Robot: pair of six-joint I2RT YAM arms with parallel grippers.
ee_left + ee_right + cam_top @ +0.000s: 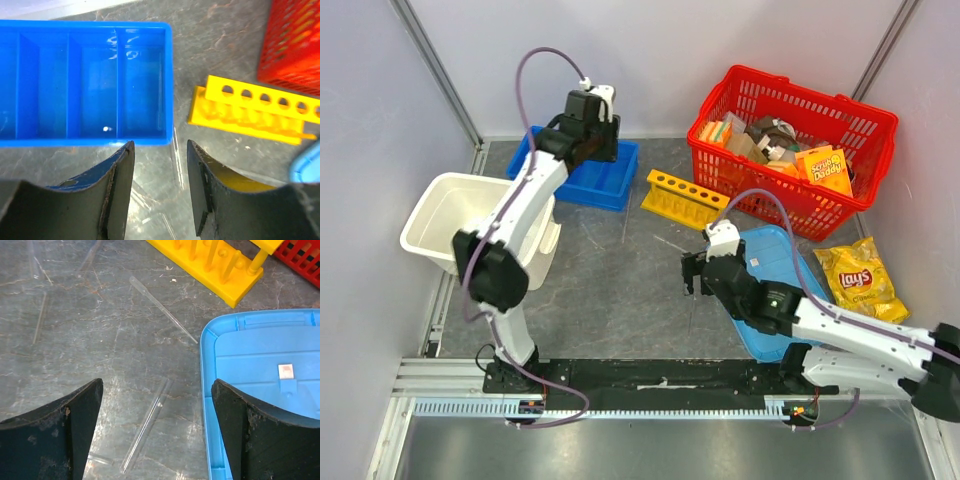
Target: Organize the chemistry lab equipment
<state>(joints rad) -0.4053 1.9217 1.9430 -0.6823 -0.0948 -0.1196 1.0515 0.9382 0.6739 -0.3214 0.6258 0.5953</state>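
Two clear tubes (147, 425) lie loose beside lt-blue tray (260, 355), nr yellow rack (215, 265)

I count one yellow test-tube rack (687, 197) near the table's far edge and at least four thin clear tubes (147, 425) scattered mid-table; fainter ones I can't tally. One blue divided bin (610, 185), one red basket (790, 95), one white tub (430, 215), one light-blue tray (770, 255), one chip bag (860, 280).

Upper right: red basket (835, 212), packs and boxes inside, one orange box (827, 170), probably sponges. Yellow chip bag (860, 278) just below it. Blue divided bin (590, 195) upper centre-left. White tub (420, 245) at left. Light-blue tray (785, 255) lower right.
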